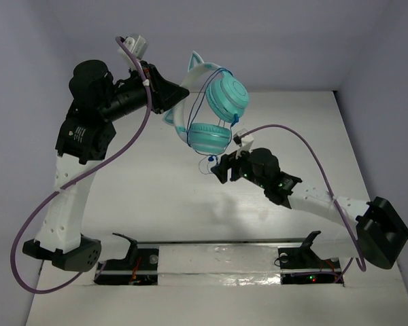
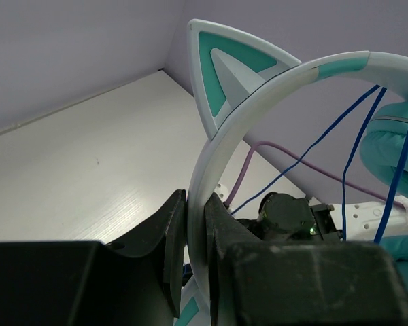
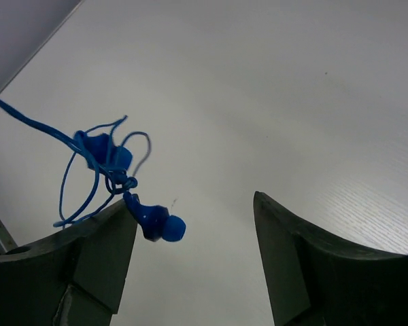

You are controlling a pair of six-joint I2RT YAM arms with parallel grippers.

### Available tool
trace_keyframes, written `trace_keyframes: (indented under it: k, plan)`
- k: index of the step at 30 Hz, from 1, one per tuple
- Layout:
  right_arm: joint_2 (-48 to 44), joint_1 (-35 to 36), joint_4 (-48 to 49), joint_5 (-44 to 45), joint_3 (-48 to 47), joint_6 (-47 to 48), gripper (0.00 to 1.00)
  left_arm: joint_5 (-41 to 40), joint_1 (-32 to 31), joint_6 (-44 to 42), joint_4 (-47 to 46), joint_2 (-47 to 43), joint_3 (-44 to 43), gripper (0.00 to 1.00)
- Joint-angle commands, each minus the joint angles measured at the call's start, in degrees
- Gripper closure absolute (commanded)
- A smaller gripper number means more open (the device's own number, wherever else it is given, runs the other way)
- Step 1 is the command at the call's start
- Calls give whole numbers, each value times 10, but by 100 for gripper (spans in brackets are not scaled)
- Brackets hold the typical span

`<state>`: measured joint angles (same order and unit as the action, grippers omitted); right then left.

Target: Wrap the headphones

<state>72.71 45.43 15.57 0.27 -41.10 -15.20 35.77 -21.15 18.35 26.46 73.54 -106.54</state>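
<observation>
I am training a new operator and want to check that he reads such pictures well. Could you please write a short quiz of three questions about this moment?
1. True or false: the right gripper is shut on the cord.
2. What does the left gripper clamp? A) the cord B) the headband of the headphones C) nothing
3. Fill in: the cord's colour is ____.
Key: 1. False: its jaws stand open, with the plug beside one finger. 2. B. 3. Blue.
</observation>
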Motion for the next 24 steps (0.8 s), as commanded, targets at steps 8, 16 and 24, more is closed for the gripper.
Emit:
trace_keyframes:
  k: [8, 16, 24]
  plan:
    - [-2, -2, 76, -55, -35, 21, 36, 10, 2, 20, -45, -25, -14, 100]
    - [9, -2, 50, -65, -50, 14, 87, -15, 2, 15, -40, -22, -20, 100]
    - [-36, -2, 69, -74, 22, -69, 98, -118, 2, 32, -67, 7, -21, 100]
